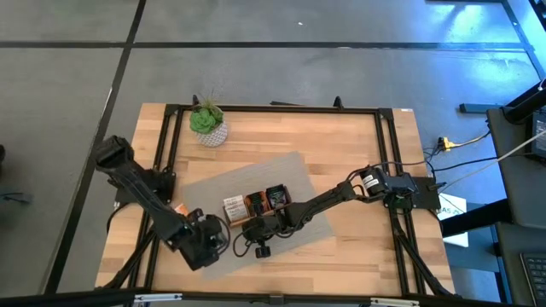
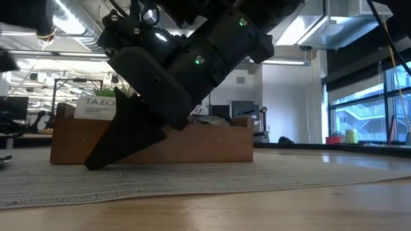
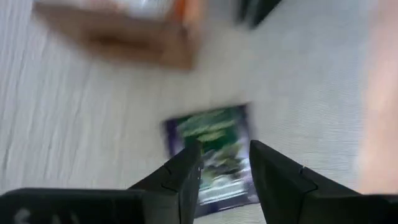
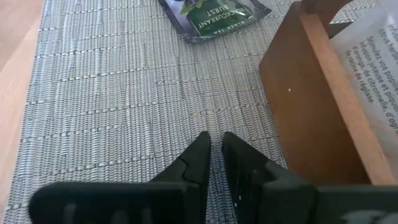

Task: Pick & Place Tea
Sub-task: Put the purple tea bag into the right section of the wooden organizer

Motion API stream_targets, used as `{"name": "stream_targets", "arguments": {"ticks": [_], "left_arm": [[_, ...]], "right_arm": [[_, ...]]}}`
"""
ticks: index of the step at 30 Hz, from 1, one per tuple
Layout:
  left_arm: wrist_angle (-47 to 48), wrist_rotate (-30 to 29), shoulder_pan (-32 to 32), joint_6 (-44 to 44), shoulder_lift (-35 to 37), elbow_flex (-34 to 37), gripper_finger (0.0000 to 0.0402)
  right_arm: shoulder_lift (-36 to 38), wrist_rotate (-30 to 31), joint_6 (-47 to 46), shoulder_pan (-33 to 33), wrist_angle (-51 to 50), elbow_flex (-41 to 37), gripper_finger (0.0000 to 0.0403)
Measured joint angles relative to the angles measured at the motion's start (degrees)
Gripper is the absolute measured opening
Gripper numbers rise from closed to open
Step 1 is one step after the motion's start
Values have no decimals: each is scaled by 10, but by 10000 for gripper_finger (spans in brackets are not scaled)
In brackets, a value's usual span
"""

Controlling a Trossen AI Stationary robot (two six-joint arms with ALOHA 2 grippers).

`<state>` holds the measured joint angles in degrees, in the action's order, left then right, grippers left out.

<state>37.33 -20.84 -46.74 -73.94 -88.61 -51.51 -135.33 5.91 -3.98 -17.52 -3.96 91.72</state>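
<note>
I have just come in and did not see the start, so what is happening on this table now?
Two robot arms are sorting tea sachets into a wooden tray on a grey mat. The left tool is open and hangs over a dark sachet that lies flat on the mat beside the tray, not yet gripped. The right tool is nearly shut and empty, low over the mat next to the tray.

Readable print on the tea sachets

"TAZO" stands on a white sachet (image 2: pixel 95 106) in the tray (image 2: pixel 212 144); "CURRANT BURST" on a dark sachet (image 4: pixel 214 15) on the mat (image 4: pixel 124 112).
</note>
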Motion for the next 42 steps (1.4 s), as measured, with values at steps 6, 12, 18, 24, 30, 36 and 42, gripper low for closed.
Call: {"name": "stream_targets", "arguments": {"ticks": [6, 12, 18, 24, 30, 36, 42], "left_arm": [[48, 63, 1, -92, -82, -5, 132], [51, 54, -2, -105, -94, -12, 131], [13, 58, -5, -94, -98, -32, 130], [-50, 60, -4, -61, -112, -32, 130], [-52, 59, -13, -46, -110, -54, 130], [-48, 52, -36, -20, -109, -89, 130], [-38, 54, -55, -32, -126, -89, 130]], "right_arm": [[0, 0, 0, 0, 0, 0, 51], [0, -1, -2, 0, 3, 0, 51], [0, -1, -1, 0, 10, -1, 51], [0, -1, -1, 0, 11, -1, 51], [0, 0, -2, 0, 16, 0, 51], [1, -14, -20, 2, 31, -1, 51], [3, -43, -45, 0, 61, -2, 51]]}}
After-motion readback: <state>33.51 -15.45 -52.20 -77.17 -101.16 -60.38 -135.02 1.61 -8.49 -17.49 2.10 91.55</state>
